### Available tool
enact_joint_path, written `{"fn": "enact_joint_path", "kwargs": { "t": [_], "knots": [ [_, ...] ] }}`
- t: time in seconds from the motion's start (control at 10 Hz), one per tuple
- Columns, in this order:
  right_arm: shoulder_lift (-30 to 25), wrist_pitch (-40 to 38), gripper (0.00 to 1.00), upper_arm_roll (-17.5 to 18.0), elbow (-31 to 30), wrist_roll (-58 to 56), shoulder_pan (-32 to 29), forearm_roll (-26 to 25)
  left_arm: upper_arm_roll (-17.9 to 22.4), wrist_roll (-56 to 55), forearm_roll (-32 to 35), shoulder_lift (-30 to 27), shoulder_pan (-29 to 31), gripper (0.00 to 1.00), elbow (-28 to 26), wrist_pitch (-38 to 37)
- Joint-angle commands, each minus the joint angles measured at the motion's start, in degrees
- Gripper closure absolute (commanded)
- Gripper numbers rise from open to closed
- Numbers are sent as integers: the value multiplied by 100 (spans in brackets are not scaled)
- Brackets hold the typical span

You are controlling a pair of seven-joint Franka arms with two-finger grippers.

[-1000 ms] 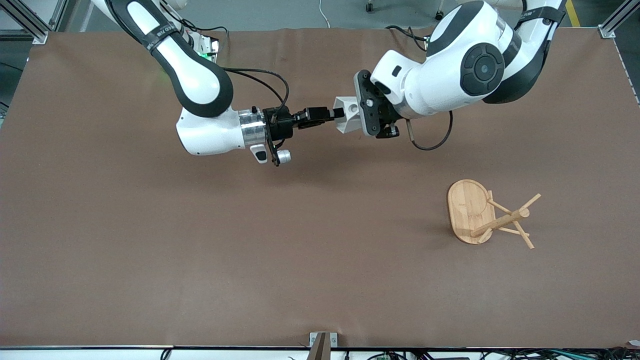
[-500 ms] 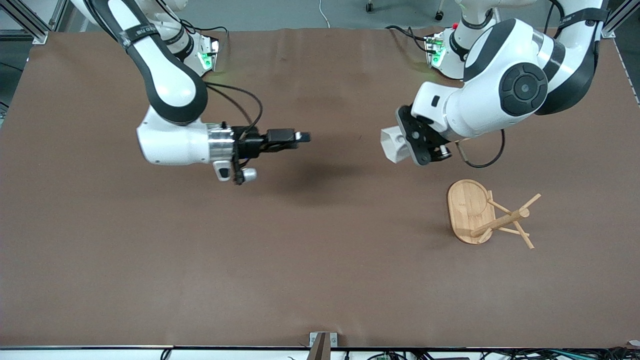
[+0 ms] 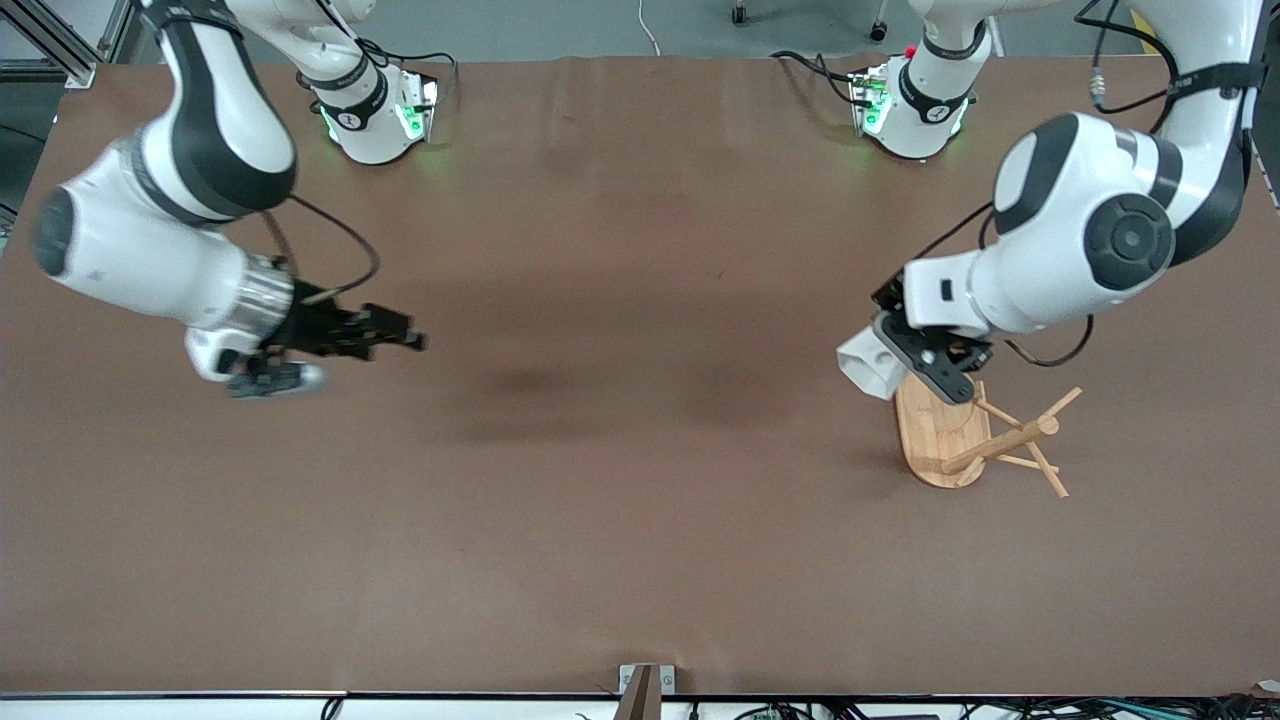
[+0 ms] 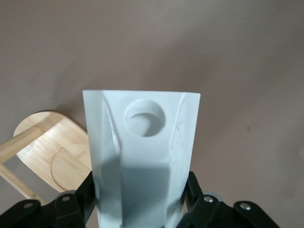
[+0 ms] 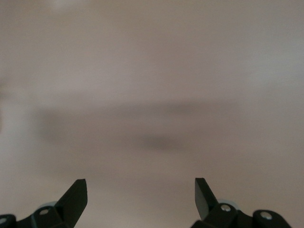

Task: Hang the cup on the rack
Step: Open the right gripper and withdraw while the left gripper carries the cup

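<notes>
My left gripper (image 3: 905,362) is shut on the white faceted cup (image 3: 868,365) and holds it in the air over the edge of the rack's oval base. In the left wrist view the cup (image 4: 142,156) sits between the two black fingers (image 4: 78,199), its wide rim pointing away from the wrist and the round hole in its side facing the camera. The wooden rack (image 3: 975,432) stands toward the left arm's end of the table, its post and pegs leaning toward that end; its base also shows in the left wrist view (image 4: 57,154). My right gripper (image 3: 405,340) is open and empty over bare table toward the right arm's end.
The brown table top (image 3: 620,470) stretches between the two arms. Both arm bases (image 3: 375,110) stand along the table's edge farthest from the front camera. A small metal bracket (image 3: 645,685) sits at the table's nearest edge.
The right gripper let go of the cup and drew back toward its own end. The left gripper carried the cup from mid-table to over the rack's base.
</notes>
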Motion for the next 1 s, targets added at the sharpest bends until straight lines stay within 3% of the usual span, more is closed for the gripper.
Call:
{"fn": "enact_joint_path", "kwargs": {
  "t": [0.0, 0.2, 0.4, 0.7, 0.9],
  "knots": [
    [-399, -311, 0, -804, 8, -9, 50, -554, -47, -139, 63, 23, 196, 100, -304, 279],
    [-408, -1170, 0, -984, 736, -28, 94, -1691, -56, -165, 63, 41, 425, 100, -488, 437],
    [-408, -2145, 0, -1001, 1484, 401, 86, -1838, -64, -148, 28, -20, 584, 100, -612, 446],
    [-645, -2553, 0, -1307, 1794, 580, 59, -1838, 75, 36, -261, -20, 584, 99, -603, 438],
    [-636, -3061, 0, -1388, 2476, 509, 50, -1847, 304, 307, -543, -143, 576, 99, -646, 403]
  ]
}}
